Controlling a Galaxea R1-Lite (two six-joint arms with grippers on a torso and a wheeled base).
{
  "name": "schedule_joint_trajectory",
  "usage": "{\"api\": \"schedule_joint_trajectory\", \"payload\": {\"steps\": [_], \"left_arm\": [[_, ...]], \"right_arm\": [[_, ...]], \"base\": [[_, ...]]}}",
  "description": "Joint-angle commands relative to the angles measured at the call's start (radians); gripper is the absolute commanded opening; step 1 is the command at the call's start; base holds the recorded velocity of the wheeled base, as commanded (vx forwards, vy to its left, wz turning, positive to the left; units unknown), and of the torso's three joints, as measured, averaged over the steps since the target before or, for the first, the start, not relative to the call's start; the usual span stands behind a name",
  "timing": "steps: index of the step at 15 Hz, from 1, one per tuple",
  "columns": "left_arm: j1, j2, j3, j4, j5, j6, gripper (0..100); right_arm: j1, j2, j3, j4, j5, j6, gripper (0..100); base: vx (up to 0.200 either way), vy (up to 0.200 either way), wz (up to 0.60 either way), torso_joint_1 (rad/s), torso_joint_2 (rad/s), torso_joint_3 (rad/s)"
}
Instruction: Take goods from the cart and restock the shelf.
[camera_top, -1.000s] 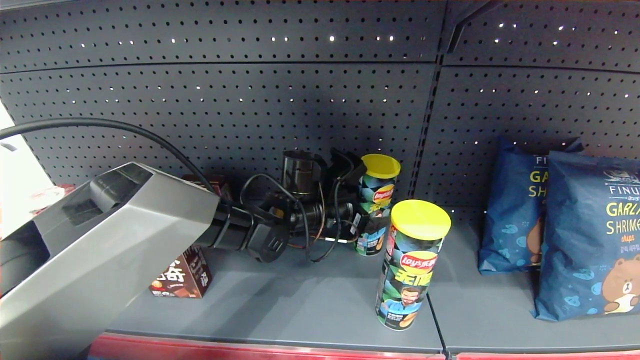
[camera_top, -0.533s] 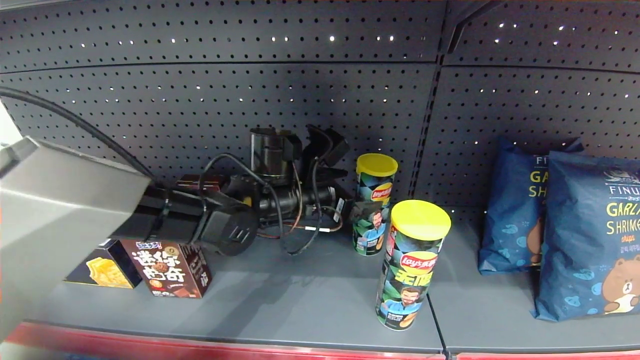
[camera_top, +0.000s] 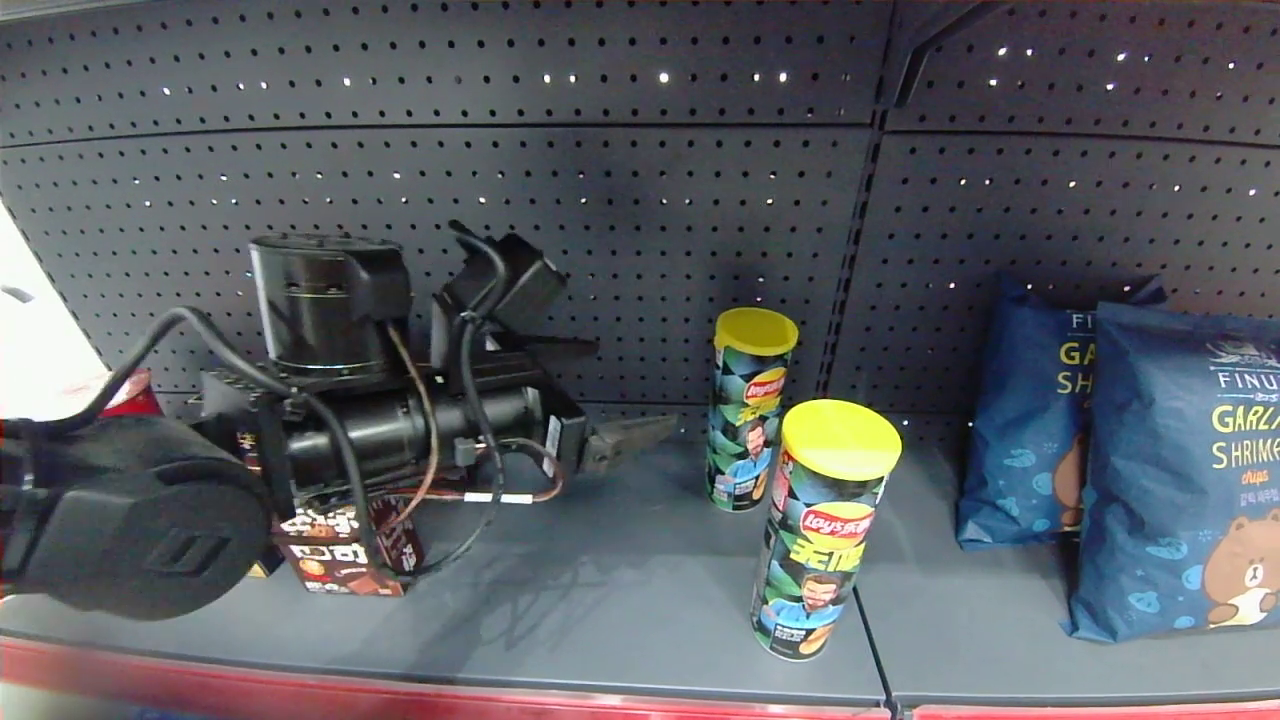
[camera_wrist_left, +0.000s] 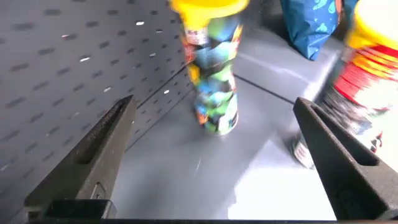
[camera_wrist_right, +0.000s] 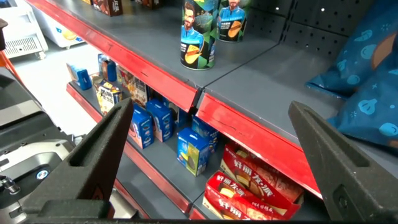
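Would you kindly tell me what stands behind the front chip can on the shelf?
A second chip can with a yellow lid, upright near the pegboard wall. The front chip can hides its lower right edge.

Hidden and cropped goods
The left arm (camera_top: 390, 430) covers most of the brown box (camera_top: 325, 560); 1 blue bag (camera_top: 1180, 470) runs off the head view's edge.
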Motion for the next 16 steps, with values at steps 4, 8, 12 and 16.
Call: {"api": "schedule_joint_trajectory", "payload": {"steps": [4,8,12,16], "left_arm": [[0.103,-0.243,0.147,0.001,0.016,-0.009,100],[0.166,-0.307,0.171,0.0,0.013,-0.055,100],[0.194,-0.318,0.127,0.0,0.016,-0.055,100],[0.227,-0.324,0.121,-0.002,0.014,-0.055,100]], "right_arm": [[0.001,0.001,0.003,-0.01,0.002,0.0,100],[-0.009,0.001,-0.009,0.023,0.0,0.002,100],[-0.355,0.099,-0.012,0.033,0.005,-0.001,100],[-0.621,0.069,-0.009,0.026,-0.003,0.049,100]], "base": [[0.0,0.0,0.0,0.0,0.0,0.0],[0.0,0.0,0.0,0.0,0.0,0.0],[0.0,0.0,0.0,0.0,0.0,0.0],[0.0,0.0,0.0,0.0,0.0,0.0]]}}
